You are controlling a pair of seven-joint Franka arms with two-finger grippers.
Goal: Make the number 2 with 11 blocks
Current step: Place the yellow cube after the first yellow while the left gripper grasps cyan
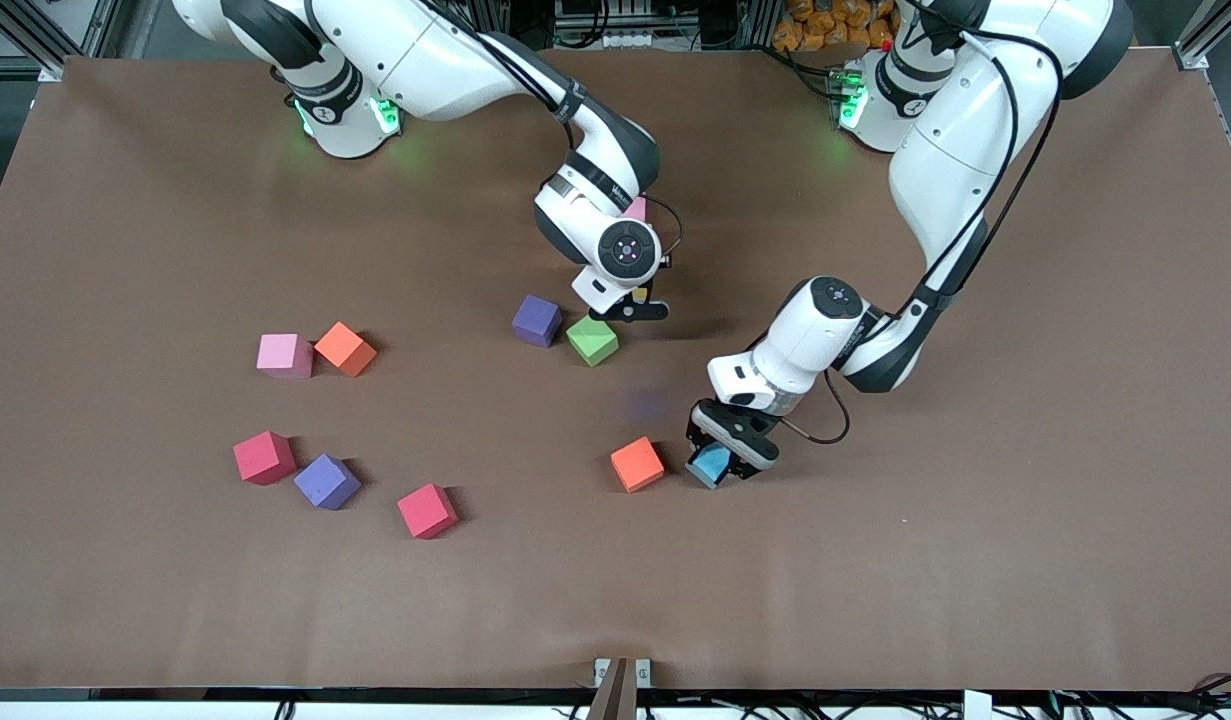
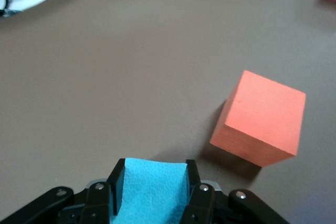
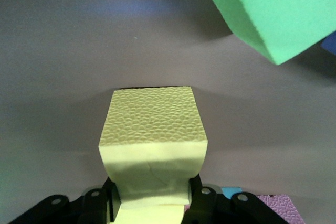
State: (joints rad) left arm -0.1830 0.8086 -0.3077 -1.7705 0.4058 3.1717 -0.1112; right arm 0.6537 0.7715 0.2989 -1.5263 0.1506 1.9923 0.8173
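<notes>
Nearest the front camera lie two red cubes (image 1: 428, 510) with a purple block (image 1: 327, 481) between them. The left gripper (image 1: 723, 462) is closed on a light blue block (image 2: 152, 190), just beside an orange block (image 1: 637, 464). Farther away, the right gripper (image 1: 639, 304) clamps a yellow block (image 3: 153, 145) beside the green block (image 1: 592, 340).

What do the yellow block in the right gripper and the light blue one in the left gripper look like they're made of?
Yellow block, shut in the right gripper: looks like soft matte foam, with a fine pebbled grain on its faces and no shine. Light blue block, shut in the left gripper: probably the same foam, showing a similar faint cellular texture and a dull finish.
</notes>
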